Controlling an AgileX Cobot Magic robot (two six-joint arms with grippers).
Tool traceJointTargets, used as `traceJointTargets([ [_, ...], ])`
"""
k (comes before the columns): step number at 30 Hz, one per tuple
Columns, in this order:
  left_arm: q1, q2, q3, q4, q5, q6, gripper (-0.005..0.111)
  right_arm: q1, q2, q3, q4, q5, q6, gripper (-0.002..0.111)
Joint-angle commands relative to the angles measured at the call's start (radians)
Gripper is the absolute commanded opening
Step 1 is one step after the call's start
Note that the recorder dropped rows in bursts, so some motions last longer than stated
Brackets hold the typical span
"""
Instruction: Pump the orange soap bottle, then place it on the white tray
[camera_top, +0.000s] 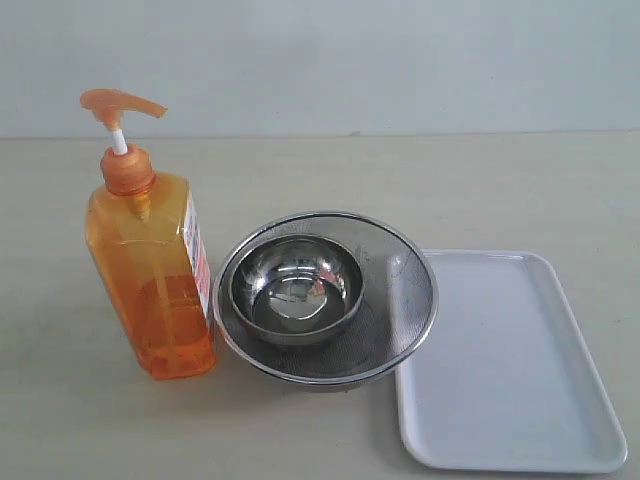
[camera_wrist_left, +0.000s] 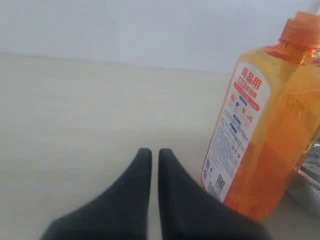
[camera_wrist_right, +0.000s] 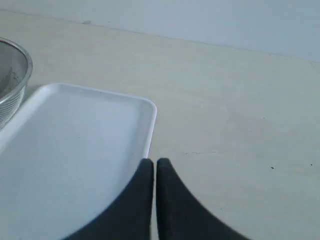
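The orange soap bottle (camera_top: 150, 275) stands upright at the left of the table, its orange pump head (camera_top: 118, 104) raised on a white stem, its white-and-red label facing the bowl. The white tray (camera_top: 510, 365) lies flat and bare at the right. No arm shows in the exterior view. In the left wrist view my left gripper (camera_wrist_left: 155, 152) is shut with nothing in it, high over the table beside the bottle (camera_wrist_left: 270, 125). My right gripper (camera_wrist_right: 154, 162) is shut and holds nothing, hovering over the edge of the tray (camera_wrist_right: 75, 145).
A round steel strainer (camera_top: 400, 300) with a steel bowl (camera_top: 297, 290) inside it sits between the bottle and the tray, touching both. Its rim (camera_wrist_right: 12, 75) shows in the right wrist view. A pale wall runs behind the table.
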Motion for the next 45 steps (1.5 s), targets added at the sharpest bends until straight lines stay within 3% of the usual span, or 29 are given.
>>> traceJointTargets([
  [1,0.004,-0.004,0.004,0.015,-0.052,0.062,0.005,-0.002,-0.005,-0.006,-0.002,-0.007,-0.005,0.000],
  [7,0.004,-0.004,0.004,0.004,-0.232,0.070,0.005,-0.002,-0.005,-0.006,-0.002,-0.007,-0.005,0.000],
  [14,0.004,0.008,-0.086,0.001,-0.227,0.052,0.005,-0.002,-0.005,-0.006,-0.002,-0.007,-0.005,0.000],
  [23,0.004,0.313,-0.287,0.000,-0.157,0.032,0.005,-0.002,-0.005,-0.006,-0.002,-0.007,-0.005,0.000],
  [30,0.004,0.465,-0.296,0.000,-0.453,0.032,0.005,-0.002,-0.005,-0.006,-0.002,-0.007,-0.005,0.000],
  [35,0.004,0.473,-0.296,0.000,-0.571,0.032,0.005,-0.002,-0.005,-0.006,-0.002,-0.007,-0.005,0.000],
  [42,0.004,0.487,-0.296,0.000,-0.542,0.032,0.005,-0.002,-0.005,-0.006,-0.002,-0.007,-0.005,0.000],
  [45,0.001,0.522,-0.317,0.026,-0.451,0.032,0.005,-0.002,-0.005,-0.006,-0.002,-0.007,-0.005,0.000],
])
